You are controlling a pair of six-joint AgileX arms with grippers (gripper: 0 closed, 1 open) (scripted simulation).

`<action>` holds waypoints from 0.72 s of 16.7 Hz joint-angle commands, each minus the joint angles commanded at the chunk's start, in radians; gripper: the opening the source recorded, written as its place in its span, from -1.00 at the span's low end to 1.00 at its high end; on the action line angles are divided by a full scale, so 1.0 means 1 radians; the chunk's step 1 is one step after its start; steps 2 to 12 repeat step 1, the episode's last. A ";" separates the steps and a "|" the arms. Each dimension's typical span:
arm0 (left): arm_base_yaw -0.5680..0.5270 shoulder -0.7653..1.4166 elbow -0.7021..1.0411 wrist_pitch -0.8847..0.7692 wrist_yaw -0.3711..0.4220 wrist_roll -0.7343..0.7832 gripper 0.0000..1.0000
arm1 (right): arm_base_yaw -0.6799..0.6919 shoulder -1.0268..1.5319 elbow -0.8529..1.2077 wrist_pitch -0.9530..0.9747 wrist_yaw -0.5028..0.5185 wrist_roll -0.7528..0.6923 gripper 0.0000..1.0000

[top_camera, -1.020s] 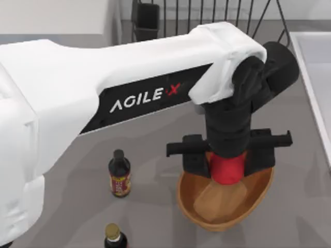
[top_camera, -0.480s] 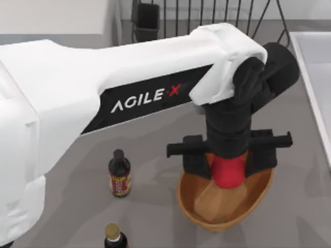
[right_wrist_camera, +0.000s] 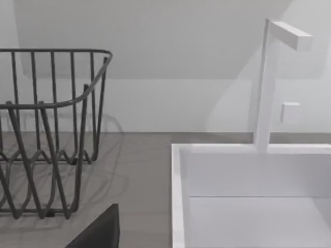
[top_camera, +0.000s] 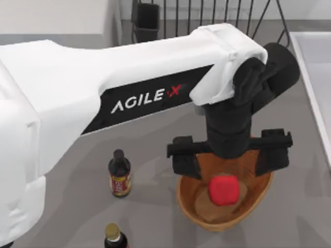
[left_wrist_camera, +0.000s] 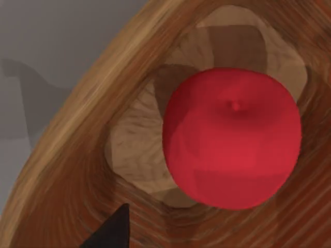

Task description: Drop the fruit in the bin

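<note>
The red fruit (top_camera: 224, 189) lies free on the flat tan base of the bin (top_camera: 187, 206), an orange-brown wooden bowl at the table's front right of centre. My left gripper (top_camera: 227, 157) hangs directly above it, open, its two dark fingers (top_camera: 183, 161) spread wide over the bin's far rim with nothing between them. The left wrist view looks straight down on the fruit (left_wrist_camera: 231, 139), stem dimple up, inside the ribbed wall of the bin (left_wrist_camera: 77, 155). My right arm idles off to the side, its wrist camera facing the back of the table.
Two dark bottles stand left of the bin, one with a red label (top_camera: 119, 173) and one at the front edge (top_camera: 114, 237). A black wire dish rack (top_camera: 207, 15) is at the back, and a white sink (top_camera: 313, 77) with a faucet (right_wrist_camera: 269, 82) at the right.
My left gripper has opened and the fruit has fallen from between its fingers onto the bin's base. The arm itself has stayed in place.
</note>
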 joint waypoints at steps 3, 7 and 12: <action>0.000 0.000 0.000 0.000 0.000 0.000 1.00 | 0.000 0.000 0.000 0.000 0.000 0.000 1.00; 0.000 0.000 0.000 0.000 0.000 0.000 1.00 | 0.000 0.000 0.000 0.000 0.000 0.000 1.00; 0.000 0.000 0.000 0.000 0.000 0.000 1.00 | 0.000 0.000 0.000 0.000 0.000 0.000 1.00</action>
